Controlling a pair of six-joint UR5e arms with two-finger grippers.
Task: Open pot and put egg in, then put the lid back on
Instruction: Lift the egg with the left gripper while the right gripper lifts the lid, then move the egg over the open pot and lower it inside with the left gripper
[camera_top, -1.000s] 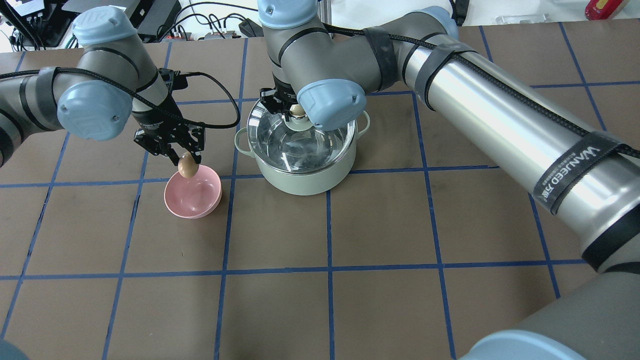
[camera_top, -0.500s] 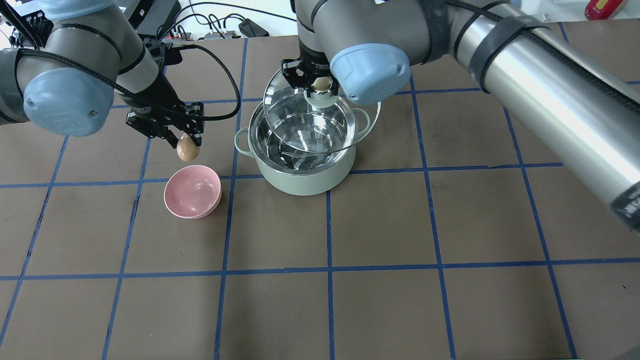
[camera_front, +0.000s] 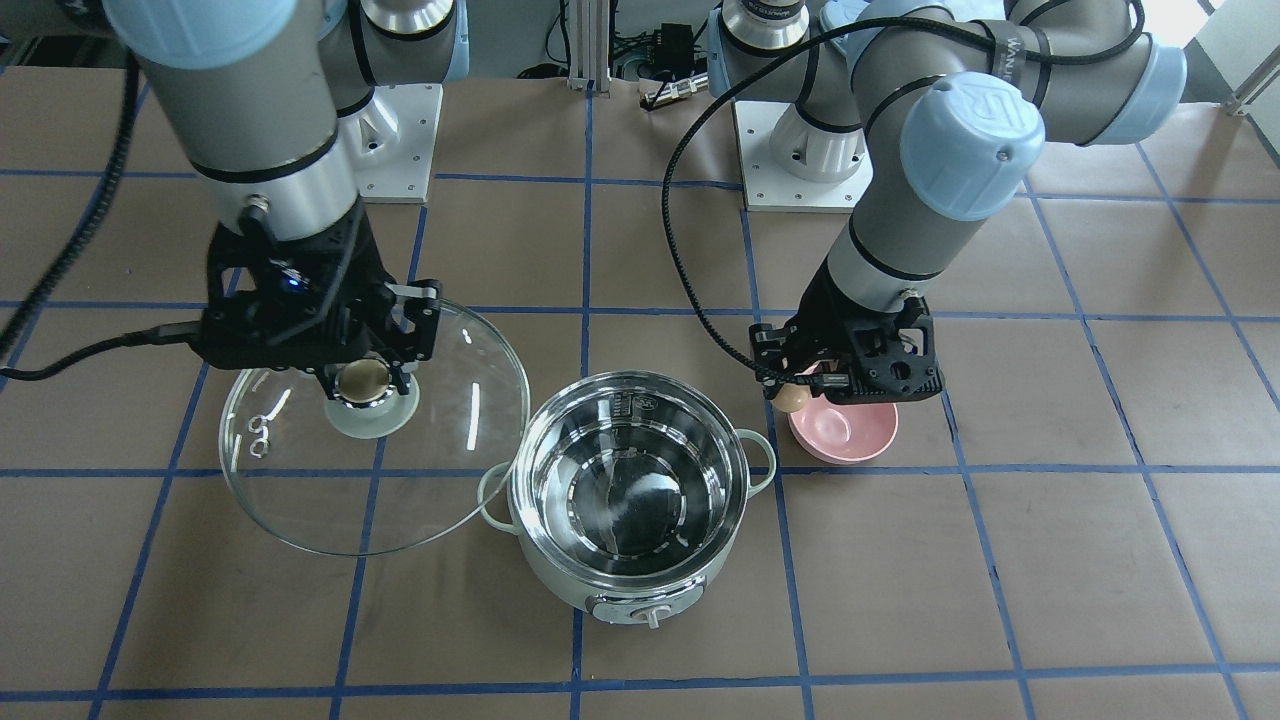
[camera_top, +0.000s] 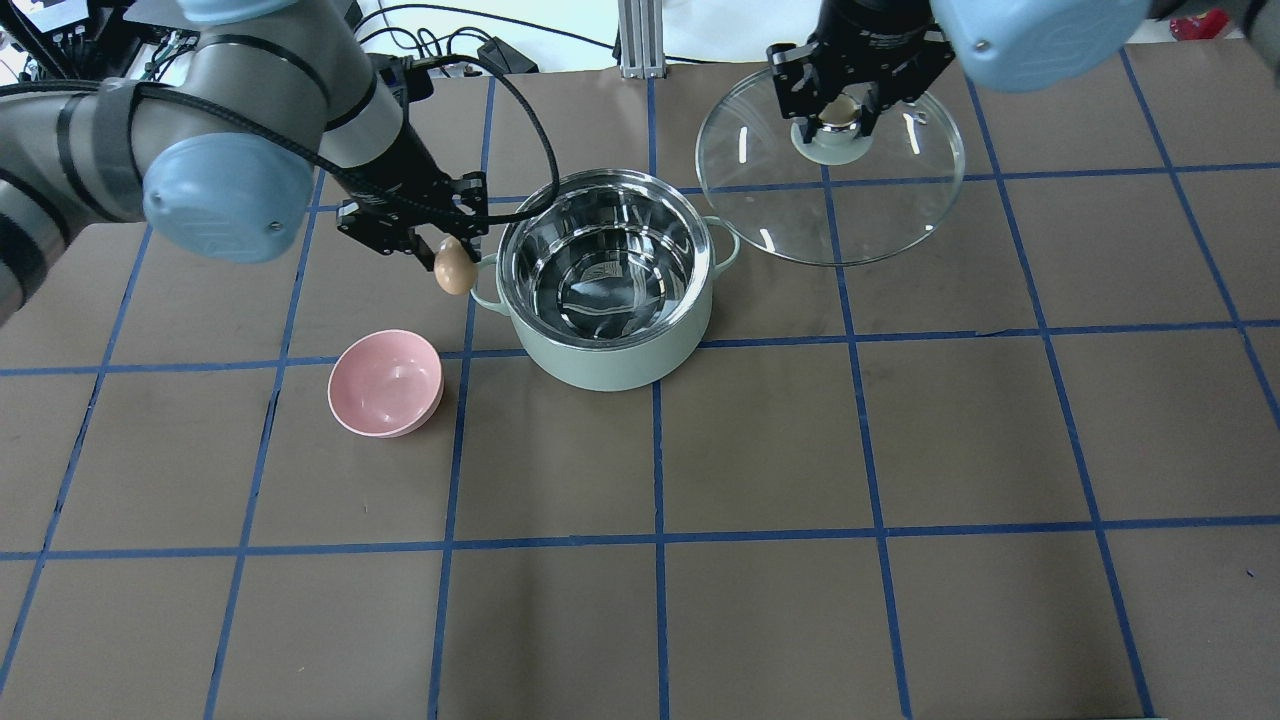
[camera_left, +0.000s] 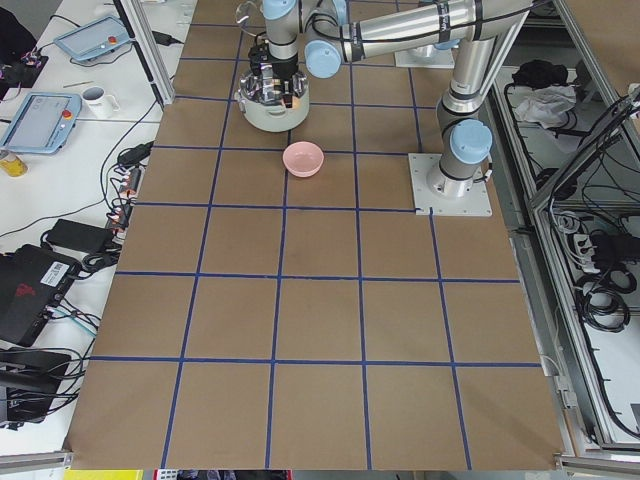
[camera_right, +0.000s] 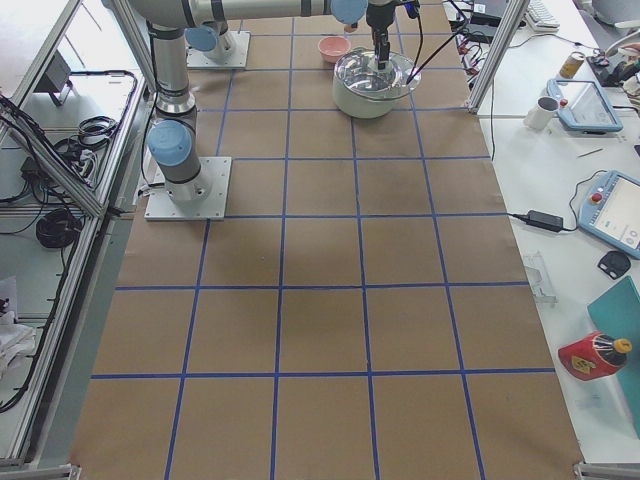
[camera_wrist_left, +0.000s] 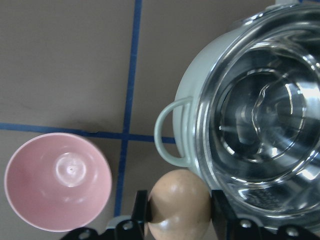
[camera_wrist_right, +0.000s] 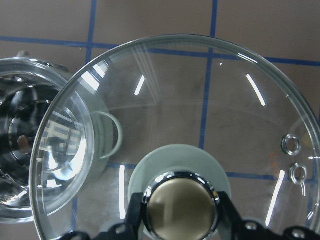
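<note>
Left gripper (camera_top: 448, 258) first: you have it clamped on the egg (camera_top: 453, 272), one finger on each side, with the egg hanging point-down below the fingertips. The egg is in the air just beside the pot (camera_top: 610, 355), next to the loop handle (camera_top: 484, 287) on the robot's left side. It is outside the steel rim, not over the opening. From the left wrist camera you see the egg low in the middle of the view, the handle right above it, and the pink bowl (camera_top: 385, 382) off to the side with nothing in it.

Your right gripper (camera_top: 838, 108) is closed on the lid's knob (camera_top: 838, 118), its fingers pinching the beige-topped disc from both sides. The lid (camera_top: 880, 205) hangs from that grip, off the pot and out to the robot's right. In the right wrist view its glass edge overlaps the pot's rim, but you cannot tell from that how high it is held.

The pot stands open on the table (camera_top: 900, 450), its shiny inside bare, and its dial (camera_front: 652, 617) faces away from the robot. The bowl sits on the table near the pot, on the robot's left.
</note>
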